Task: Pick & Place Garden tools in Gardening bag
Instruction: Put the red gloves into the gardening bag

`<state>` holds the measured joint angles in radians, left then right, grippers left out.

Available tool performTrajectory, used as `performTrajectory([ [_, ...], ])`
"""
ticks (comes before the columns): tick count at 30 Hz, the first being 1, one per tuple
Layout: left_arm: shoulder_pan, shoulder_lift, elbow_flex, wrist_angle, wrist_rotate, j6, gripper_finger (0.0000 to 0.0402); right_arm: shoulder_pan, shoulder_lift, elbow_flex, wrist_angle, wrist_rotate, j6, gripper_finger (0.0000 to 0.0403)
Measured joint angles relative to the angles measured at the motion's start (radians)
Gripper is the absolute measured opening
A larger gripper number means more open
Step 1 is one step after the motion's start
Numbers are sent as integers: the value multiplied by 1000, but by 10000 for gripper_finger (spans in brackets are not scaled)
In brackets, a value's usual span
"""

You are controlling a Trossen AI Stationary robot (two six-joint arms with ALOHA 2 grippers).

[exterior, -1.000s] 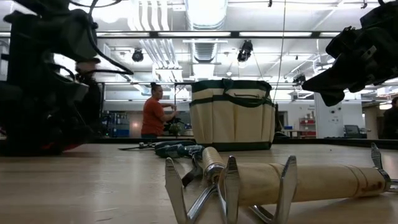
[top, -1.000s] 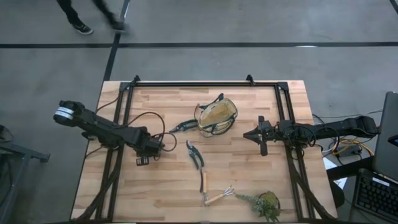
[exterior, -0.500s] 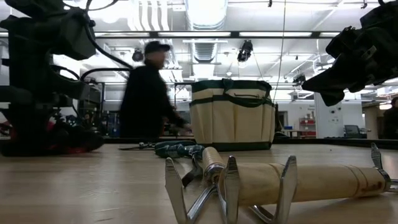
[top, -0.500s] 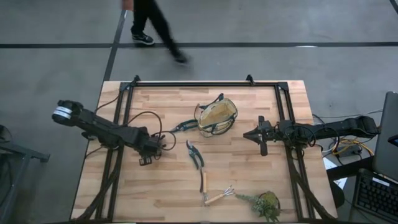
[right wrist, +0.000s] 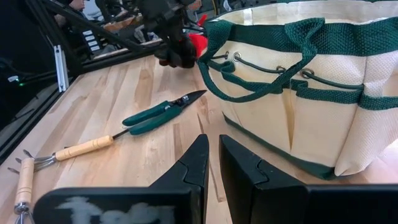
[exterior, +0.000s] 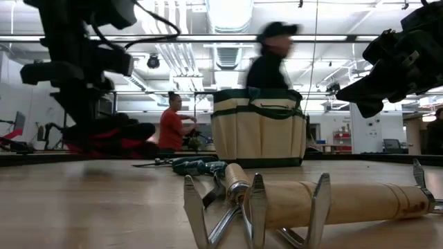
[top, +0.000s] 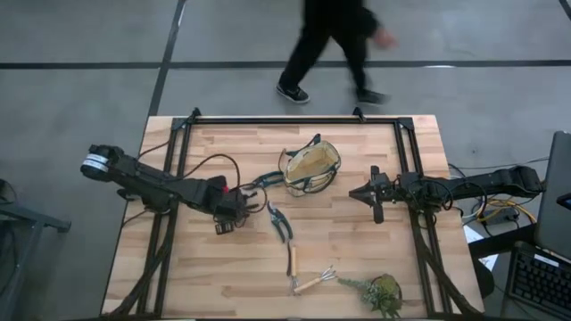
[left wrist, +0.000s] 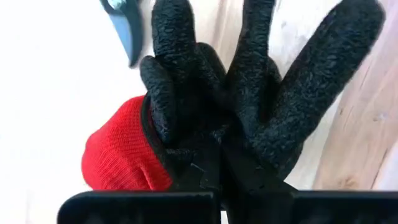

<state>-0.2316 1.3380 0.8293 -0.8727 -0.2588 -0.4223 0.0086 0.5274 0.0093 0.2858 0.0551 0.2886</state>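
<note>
Your left pincer point(left wrist: 217, 168) is clamped on the glove point(left wrist: 205, 106); limp fabric may snag the bag point(top: 310, 167) rim.

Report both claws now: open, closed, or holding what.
Left claw: closed on the red-and-black glove, lifted off the table.
Right claw: closed, holding nothing, waiting beside the gardening bag.

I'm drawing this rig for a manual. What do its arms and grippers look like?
Both arms are dark, slim and jointed, with black cables looping alongside. The left arm has a pale grey ring at its outer joint. The left gripper and right gripper have black, wedge-shaped angular fingers.
</note>
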Motion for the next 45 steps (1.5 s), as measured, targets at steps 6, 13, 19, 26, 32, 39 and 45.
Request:
performTrajectory([
  [6,-1,0,84,-8,-42,43,1,0,0,0,-1,0,0,34],
  [13,10,-2,220,22,-217,100,1,0,0,0,-1,0,0,34],
  [19,78,-2,301,282,-307,95,1,0,0,0,0,3,0,34],
  [26,220,27,298,790,-106,161,1,0,-1,0,0,27,0,34],
  [32,317,125,298,891,-77,155,4,0,-1,0,-3,26,1,34],
  [39,330,262,312,1078,54,133,6,0,0,0,-22,26,5,34],
  [45,334,337,344,1141,95,50,6,0,0,0,-21,24,7,34],
])
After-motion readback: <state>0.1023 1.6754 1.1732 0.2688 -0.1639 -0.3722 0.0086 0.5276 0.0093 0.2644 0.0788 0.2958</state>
